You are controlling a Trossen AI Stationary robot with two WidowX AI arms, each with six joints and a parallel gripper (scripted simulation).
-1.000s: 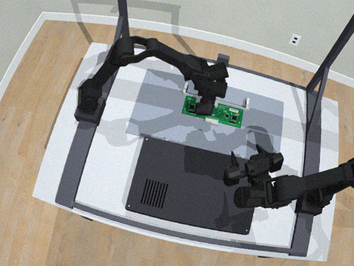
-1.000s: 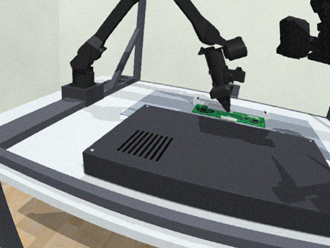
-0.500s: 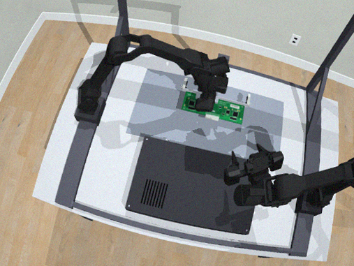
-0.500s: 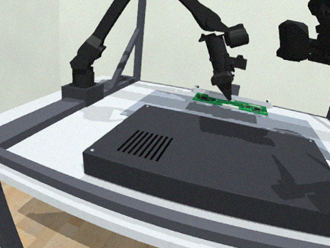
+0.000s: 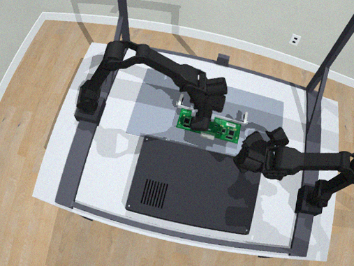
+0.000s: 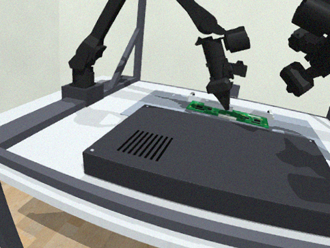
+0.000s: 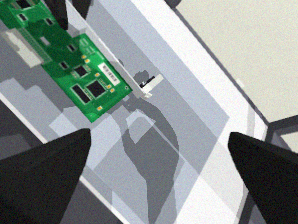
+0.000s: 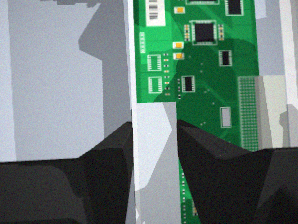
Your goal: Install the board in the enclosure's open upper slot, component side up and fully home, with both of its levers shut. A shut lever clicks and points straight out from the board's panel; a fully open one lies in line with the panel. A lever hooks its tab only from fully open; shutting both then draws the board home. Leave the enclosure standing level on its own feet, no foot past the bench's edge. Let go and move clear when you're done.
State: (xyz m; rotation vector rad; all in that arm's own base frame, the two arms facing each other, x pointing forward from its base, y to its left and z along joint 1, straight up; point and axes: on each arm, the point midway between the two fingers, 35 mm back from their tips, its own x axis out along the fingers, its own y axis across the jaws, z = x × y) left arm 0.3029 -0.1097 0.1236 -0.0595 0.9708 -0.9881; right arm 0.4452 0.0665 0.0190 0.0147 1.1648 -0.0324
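Observation:
The green board (image 5: pixel 210 125) is held component side up above the grey mat just behind the black enclosure (image 5: pixel 192 184). Its white panel runs along the far edge. A white lever stands at each end, one on the picture's left (image 5: pixel 181 102) and one on its right (image 5: pixel 244 117), and both stick out from the panel. My right gripper (image 5: pixel 200 125) points down at the board's left part, and in the right wrist view its fingers are shut on the panel (image 8: pixel 152 145). My left gripper (image 5: pixel 244 159) is open and empty, raised beside the board's other end (image 7: pixel 90 85). The enclosure's slot is hidden.
The enclosure (image 6: pixel 217 158) stands flat on the bench with a vent grille (image 6: pixel 145 144) in its lid. Grey frame posts (image 5: pixel 314 94) rise at the bench's back corners. A grey rail (image 6: pixel 157 206) runs along the front edge.

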